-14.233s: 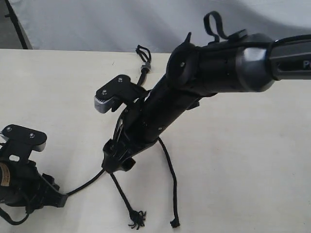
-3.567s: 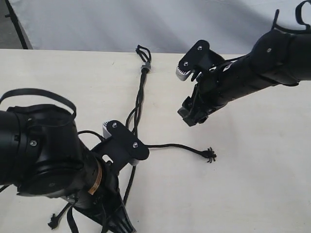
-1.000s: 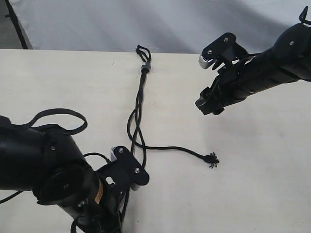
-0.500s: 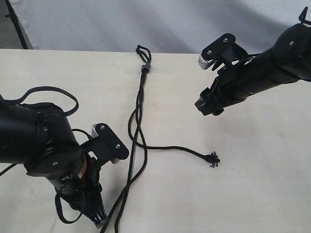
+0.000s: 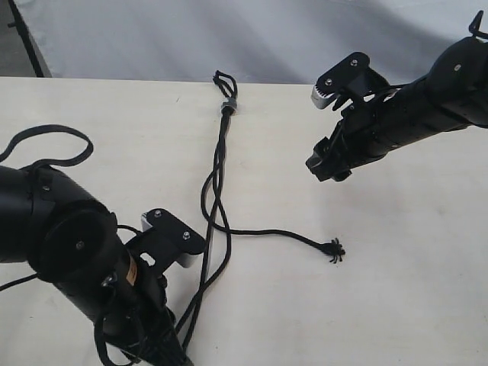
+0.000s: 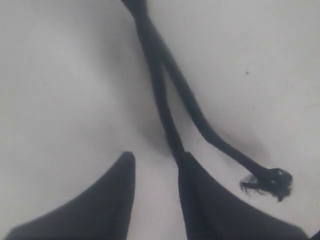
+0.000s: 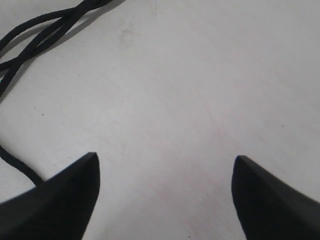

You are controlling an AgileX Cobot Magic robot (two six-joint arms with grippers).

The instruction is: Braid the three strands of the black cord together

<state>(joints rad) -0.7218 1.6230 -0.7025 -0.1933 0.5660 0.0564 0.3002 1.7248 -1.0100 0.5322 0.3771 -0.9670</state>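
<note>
The black cord lies on the pale table with its short loop [image 5: 222, 78] and grey band [image 5: 227, 105] at the far end. The three strands [image 5: 216, 179] run toward me and cross more than once. One bends right and ends in a frayed tip [image 5: 332, 249]. The other two run down to my left gripper [image 5: 169, 352]. In the left wrist view that gripper [image 6: 156, 159] is open, with bare table between its fingers. One strand [image 6: 162, 105] slips under a finger [image 6: 200, 200], and the other ends in a frayed tip [image 6: 267, 180] beside it. My right gripper [image 5: 326, 169] [image 7: 165, 159] hovers open, away from the strands [image 7: 45, 35].
A grey cloth backdrop [image 5: 191, 38] hangs behind the table's far edge. A glossy cable loop [image 5: 46, 141] arches over the left arm. Bare tabletop [image 5: 412, 267] spreads to the right of the frayed tip and under the right arm.
The right arm has swung right and its camera bracket has lifted off the cord, uncovering the middle of the cord. The left arm and the strand to the right have moved too.
</note>
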